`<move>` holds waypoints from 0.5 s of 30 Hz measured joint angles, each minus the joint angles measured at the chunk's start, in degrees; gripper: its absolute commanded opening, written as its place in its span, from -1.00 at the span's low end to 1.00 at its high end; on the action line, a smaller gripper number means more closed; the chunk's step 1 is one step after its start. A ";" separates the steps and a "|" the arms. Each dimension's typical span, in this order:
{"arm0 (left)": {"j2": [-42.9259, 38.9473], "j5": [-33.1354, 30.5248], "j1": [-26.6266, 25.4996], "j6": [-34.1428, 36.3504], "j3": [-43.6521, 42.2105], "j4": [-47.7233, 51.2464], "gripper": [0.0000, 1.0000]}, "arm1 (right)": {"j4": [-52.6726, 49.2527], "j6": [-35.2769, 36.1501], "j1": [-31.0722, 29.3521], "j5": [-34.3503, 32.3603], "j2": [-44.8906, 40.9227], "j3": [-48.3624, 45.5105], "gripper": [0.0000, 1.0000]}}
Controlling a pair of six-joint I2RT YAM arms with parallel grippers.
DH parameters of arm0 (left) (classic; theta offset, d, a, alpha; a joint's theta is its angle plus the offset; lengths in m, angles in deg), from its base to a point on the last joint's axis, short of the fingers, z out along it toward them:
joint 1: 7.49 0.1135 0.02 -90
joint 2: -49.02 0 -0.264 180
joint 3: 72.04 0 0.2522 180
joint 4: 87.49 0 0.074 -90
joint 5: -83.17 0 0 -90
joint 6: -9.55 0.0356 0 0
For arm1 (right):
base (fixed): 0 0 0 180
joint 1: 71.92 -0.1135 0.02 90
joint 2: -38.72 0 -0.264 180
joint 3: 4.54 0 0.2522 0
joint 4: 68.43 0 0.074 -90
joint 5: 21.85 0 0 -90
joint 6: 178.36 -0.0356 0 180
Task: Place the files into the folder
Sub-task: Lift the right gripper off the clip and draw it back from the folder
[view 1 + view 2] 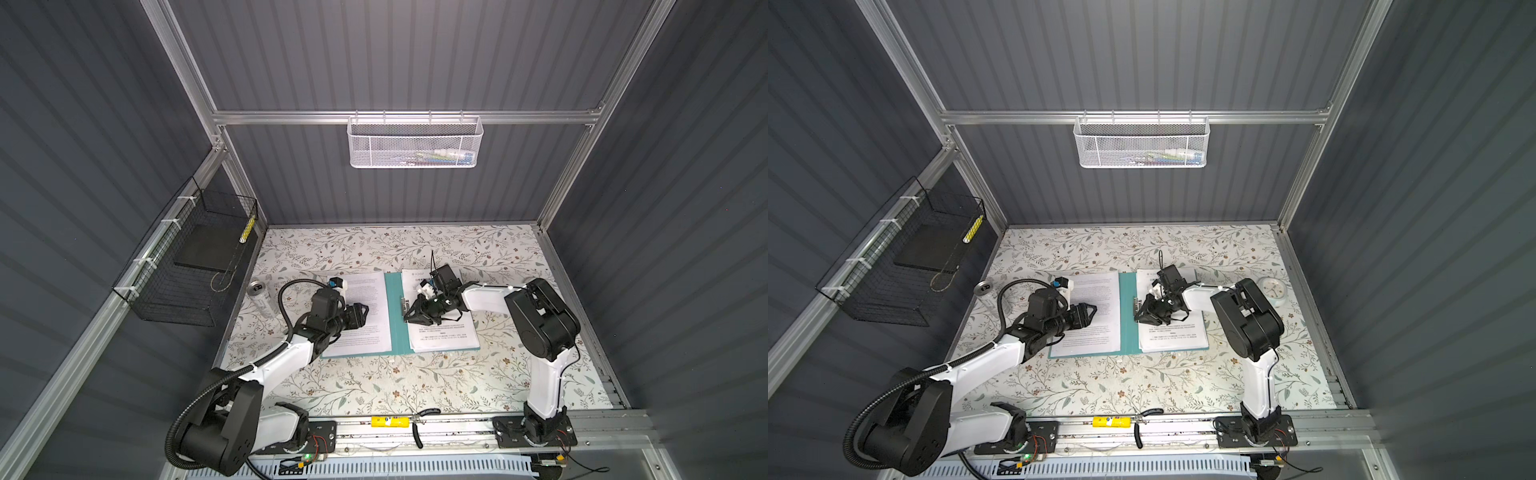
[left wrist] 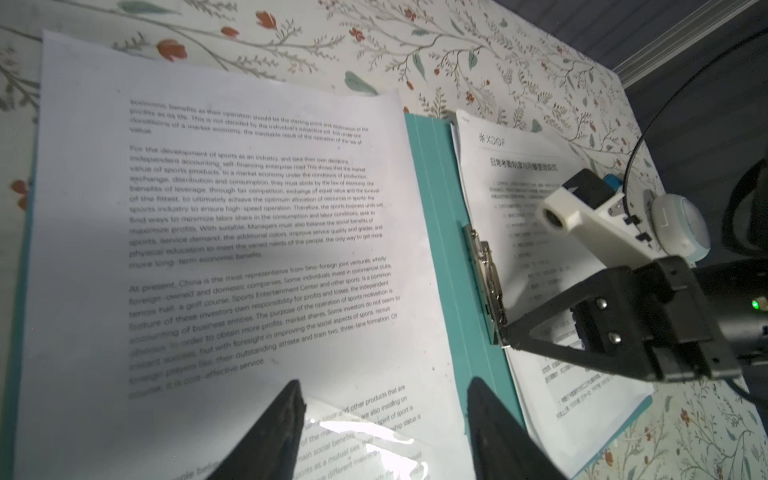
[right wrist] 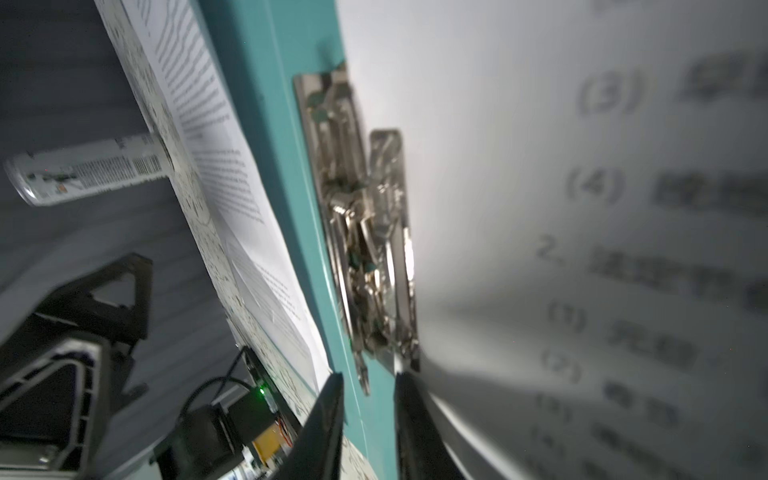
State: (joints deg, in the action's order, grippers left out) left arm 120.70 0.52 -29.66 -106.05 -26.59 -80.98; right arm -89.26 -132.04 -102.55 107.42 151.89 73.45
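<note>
Right wrist view: the right gripper (image 3: 369,376), jaws slightly parted, straddles the near end of the metal clip (image 3: 365,232), which runs straight ahead along the spine of the open folder (image 3: 266,83). Papers (image 3: 498,166) lie on both flaps; the left gripper (image 2: 385,382), spread, hovers over the left one.

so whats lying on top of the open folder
A printed page lies on the teal folder's left half and headed sheets on its right, the metal clip showing between. The left gripper and right gripper hide part of both, and how many sheets are stacked cannot be told.
</note>
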 measured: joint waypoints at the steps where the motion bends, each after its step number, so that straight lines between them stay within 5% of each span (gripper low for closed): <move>1: -0.35 -0.83 0.00 0.46 0.92 0.98 0.41 | -1.07 0.81 0.00 -0.48 -0.68 0.17 -0.20; 7: -0.59 -6.67 0.00 2.27 5.79 5.84 0.45 | -4.98 6.38 0.00 -4.24 -6.36 0.35 0.39; 15: -3.10 -9.73 0.00 2.51 5.81 6.21 0.45 | -7.04 14.40 0.00 -16.76 -21.42 -3.04 0.78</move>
State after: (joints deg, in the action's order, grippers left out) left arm 117.59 -9.20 -29.66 -103.54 -20.78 -74.77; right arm -96.30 -117.64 -102.55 90.66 130.47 70.41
